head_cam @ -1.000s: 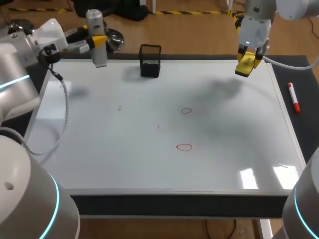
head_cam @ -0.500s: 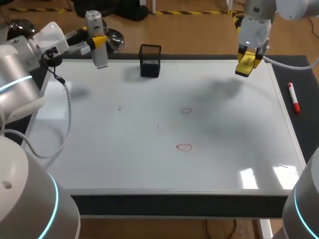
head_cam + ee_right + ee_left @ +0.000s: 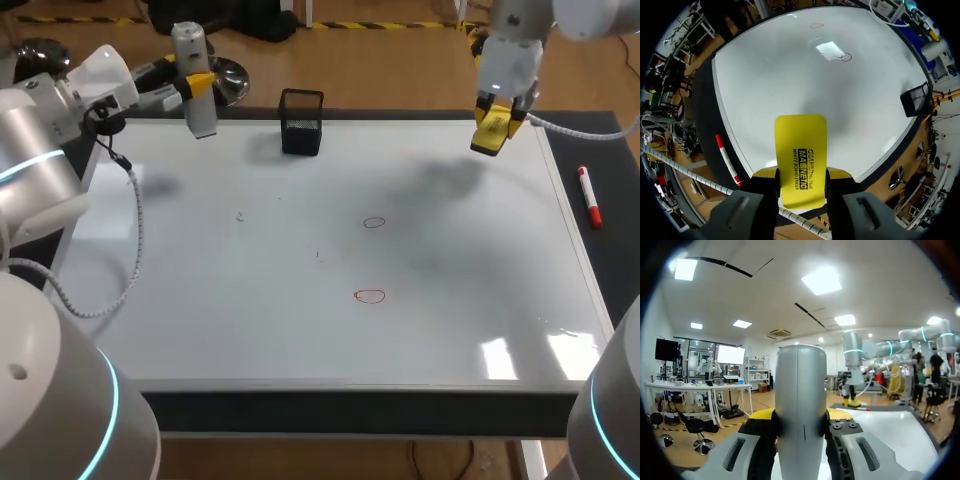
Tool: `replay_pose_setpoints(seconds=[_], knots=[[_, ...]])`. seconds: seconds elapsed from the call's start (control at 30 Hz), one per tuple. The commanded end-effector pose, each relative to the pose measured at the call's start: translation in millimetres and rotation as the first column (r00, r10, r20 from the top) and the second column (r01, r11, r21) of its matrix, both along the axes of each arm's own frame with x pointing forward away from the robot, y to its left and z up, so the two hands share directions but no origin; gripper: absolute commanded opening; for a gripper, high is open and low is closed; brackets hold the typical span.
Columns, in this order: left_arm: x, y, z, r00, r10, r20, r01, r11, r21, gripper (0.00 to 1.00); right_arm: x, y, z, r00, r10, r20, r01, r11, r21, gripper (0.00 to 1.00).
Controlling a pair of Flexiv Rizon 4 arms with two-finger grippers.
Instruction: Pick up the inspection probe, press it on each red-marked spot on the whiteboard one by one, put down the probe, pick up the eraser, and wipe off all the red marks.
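My left gripper [image 3: 197, 84] is shut on the grey inspection probe [image 3: 193, 76], held upright above the whiteboard's far left corner. In the left wrist view the probe [image 3: 801, 400] stands between the yellow tips of the gripper [image 3: 800, 421]. My right gripper [image 3: 496, 118] is shut on the yellow eraser [image 3: 490, 132], above the far right of the whiteboard [image 3: 250, 320]. The eraser [image 3: 801, 157] sticks out ahead of the gripper [image 3: 801, 176] in the right wrist view. Two red circles lie mid-board, one farther [image 3: 374, 222] and one nearer [image 3: 370, 295].
A black mesh holder [image 3: 301, 121] stands at the board's far edge, left of centre. A red marker pen [image 3: 589, 196] lies on the dark table to the right of the board. A dark strip of table [image 3: 350, 412] runs along the board's near edge.
The left arm has shifted slightly but the probe has hardly moved. The right arm and eraser have stayed where they were.
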State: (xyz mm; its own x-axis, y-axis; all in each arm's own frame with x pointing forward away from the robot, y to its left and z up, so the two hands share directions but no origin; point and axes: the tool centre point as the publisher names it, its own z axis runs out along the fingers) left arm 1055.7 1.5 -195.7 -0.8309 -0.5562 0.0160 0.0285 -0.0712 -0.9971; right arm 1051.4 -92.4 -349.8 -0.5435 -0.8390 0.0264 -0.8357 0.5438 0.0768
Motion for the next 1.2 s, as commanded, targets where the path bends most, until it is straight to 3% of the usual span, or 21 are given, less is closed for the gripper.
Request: replay_pose_setpoints(seconds=[0.03, 0.63, 1.2], knots=[[-0.2, -1, 0.8, 1.000, 0.003, 0.001, -0.003, 1.000, 0.000, 0.00, -5.3, 14, -2, 1.000, 0.021, -0.004, -0.021, 1.000, -0.010, 0.00], [-0.2, -1, 0.8, 1.000, 0.003, 0.001, -0.003, 1.000, 0.000, 0.00, -41.0, 105, 22, 0.972, 0.232, 0.036, -0.233, 0.973, 0.004, 0.00], [-0.2, -1, 0.8, 1.000, 0.003, 0.001, -0.003, 1.000, 0.000, 0.00, -91.8, 188, 19, 0.935, 0.347, 0.073, -0.352, 0.934, 0.058, 0.00]])
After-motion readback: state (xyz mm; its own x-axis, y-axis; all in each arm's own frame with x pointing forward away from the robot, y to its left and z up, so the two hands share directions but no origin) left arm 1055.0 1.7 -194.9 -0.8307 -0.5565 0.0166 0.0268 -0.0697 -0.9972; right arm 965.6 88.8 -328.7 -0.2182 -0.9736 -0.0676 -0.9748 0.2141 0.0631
